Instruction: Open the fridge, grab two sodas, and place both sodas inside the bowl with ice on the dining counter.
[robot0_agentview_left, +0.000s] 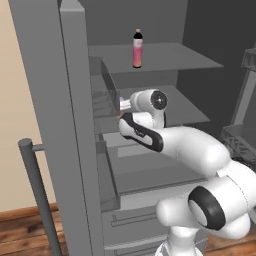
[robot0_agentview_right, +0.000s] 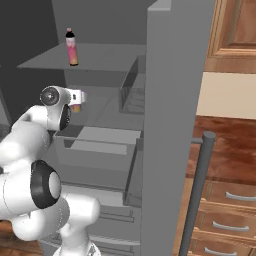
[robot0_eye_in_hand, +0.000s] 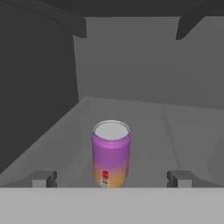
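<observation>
Currently, gripper is spread wide inside fridge; can stands upright between the fingertips, untouched. Bottle stands on the shelf above.

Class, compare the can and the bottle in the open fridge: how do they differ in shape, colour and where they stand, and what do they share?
Shape: the can is short and stout; the bottle is tall and slim with a dark neck.
Colour: the can is purple over a yellowish band; the bottle is pink.
Place: the bottle stands on the top shelf; the can stands on a lower shelf, in front of the gripper, jaws open.
Both stand upright inside the fridge.
</observation>
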